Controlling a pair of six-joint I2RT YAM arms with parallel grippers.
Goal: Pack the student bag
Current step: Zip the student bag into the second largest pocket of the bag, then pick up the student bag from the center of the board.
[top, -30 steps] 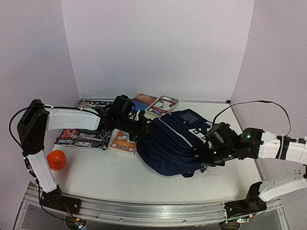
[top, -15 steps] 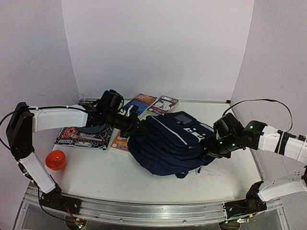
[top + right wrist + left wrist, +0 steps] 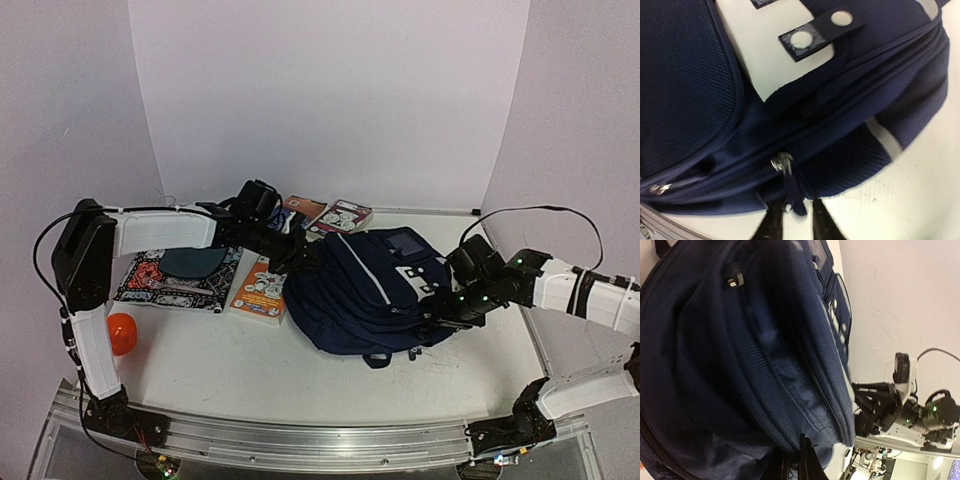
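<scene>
the navy backpack (image 3: 372, 290) lies flat in the middle of the table (image 3: 230, 365), between the two arms. the left gripper (image 3: 802, 460) has its fingers pressed together on a fold of fabric at the backpack's far left edge. the right gripper (image 3: 794, 224) sits low at the opposite side, fingers a little apart, with the zip pull (image 3: 789, 185) hanging just at their tips. an orange book (image 3: 262, 292) lies right beside the backpack.
</scene>
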